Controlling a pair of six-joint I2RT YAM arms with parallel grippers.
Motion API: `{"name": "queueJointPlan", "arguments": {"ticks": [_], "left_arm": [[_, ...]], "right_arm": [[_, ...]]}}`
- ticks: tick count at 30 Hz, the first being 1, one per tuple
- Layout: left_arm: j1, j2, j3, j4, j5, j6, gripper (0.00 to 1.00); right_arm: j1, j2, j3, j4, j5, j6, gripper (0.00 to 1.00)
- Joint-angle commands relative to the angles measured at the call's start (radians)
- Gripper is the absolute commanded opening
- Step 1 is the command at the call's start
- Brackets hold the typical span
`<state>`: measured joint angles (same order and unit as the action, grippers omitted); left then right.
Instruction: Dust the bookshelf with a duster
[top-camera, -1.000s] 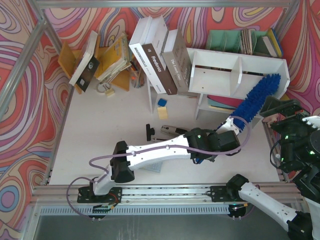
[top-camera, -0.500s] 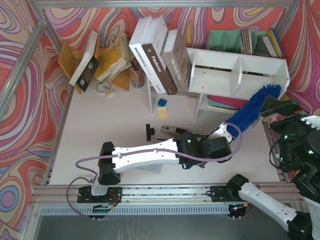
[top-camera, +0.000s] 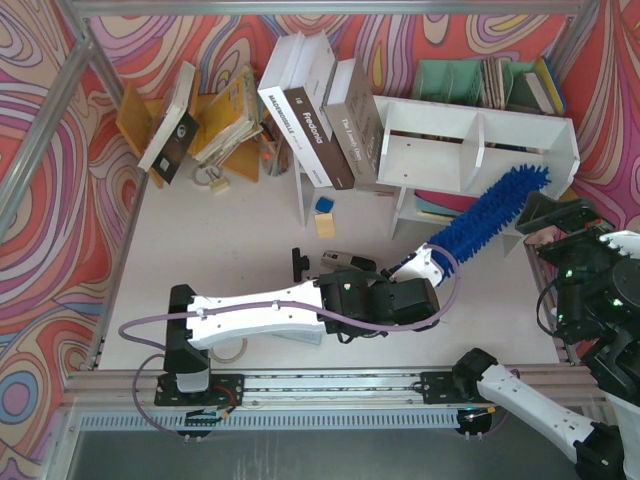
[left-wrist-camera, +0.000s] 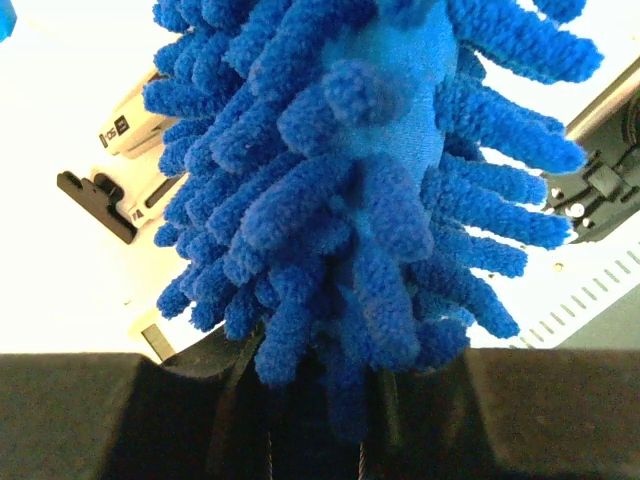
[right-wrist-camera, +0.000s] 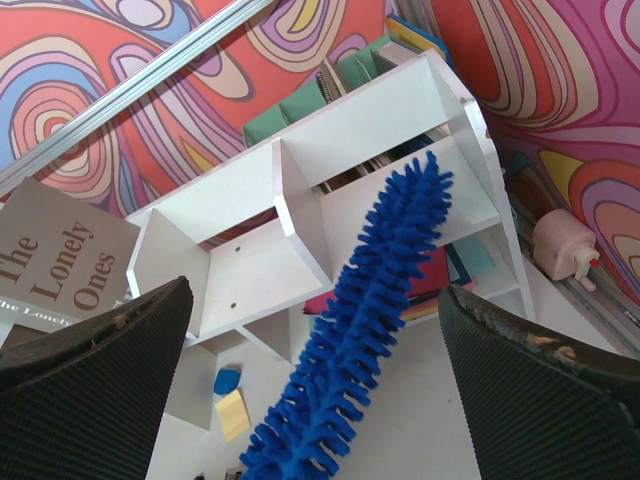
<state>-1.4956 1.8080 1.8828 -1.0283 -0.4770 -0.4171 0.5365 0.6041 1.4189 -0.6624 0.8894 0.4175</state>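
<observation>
The duster (top-camera: 490, 213) is a fluffy blue brush that slants from my left gripper (top-camera: 412, 272) up to the right. Its tip lies at the front of the right upper compartment of the white bookshelf (top-camera: 430, 150). I cannot tell if it touches the board. My left gripper (left-wrist-camera: 335, 395) is shut on the duster (left-wrist-camera: 360, 200) at its handle end, and blue strands hide the jaws. My right gripper (top-camera: 552, 213) stands open at the shelf's right end, holding nothing. In the right wrist view the right gripper (right-wrist-camera: 310, 300) frames the duster (right-wrist-camera: 370, 320) and the bookshelf (right-wrist-camera: 240, 280).
Big books (top-camera: 320, 120) lean against the shelf's left end. A teal file organizer (top-camera: 460, 78) stands behind it and an orange book rack (top-camera: 135, 118) at the back left. A black stapler (top-camera: 300, 265) and sticky notes (top-camera: 325, 224) lie on the table. A pink bottle (right-wrist-camera: 560, 245) sits at the right.
My left arm has drawn back to the left, pulling the duster with it. The brush tip has slid down and out along the right compartment. The right arm has not moved.
</observation>
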Motion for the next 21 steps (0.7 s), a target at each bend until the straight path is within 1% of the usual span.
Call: {"name": "queueJointPlan", "arguments": {"ticks": [1, 9, 14, 17, 21], "left_arm": [[0.023, 0.004, 0.013, 0.064, -0.069, -0.022, 0.0], [0.041, 0.13, 0.135, 0.067, 0.003, 0.02, 0.0], [0.041, 0.167, 0.181, 0.067, 0.06, 0.029, 0.0], [0.04, 0.165, 0.197, 0.072, 0.051, 0.035, 0.0], [0.044, 0.159, 0.24, 0.071, -0.009, 0.053, 0.0]], "right_arm": [[0.0, 0.01, 0.004, 0.019, -0.003, 0.015, 0.99], [0.0, 0.009, 0.021, 0.007, 0.001, 0.014, 0.99], [0.0, 0.008, 0.019, 0.006, 0.009, 0.011, 0.99], [0.0, 0.01, 0.018, 0.012, 0.01, 0.007, 0.99], [0.0, 0.015, 0.017, 0.018, 0.007, 0.003, 0.99]]}}
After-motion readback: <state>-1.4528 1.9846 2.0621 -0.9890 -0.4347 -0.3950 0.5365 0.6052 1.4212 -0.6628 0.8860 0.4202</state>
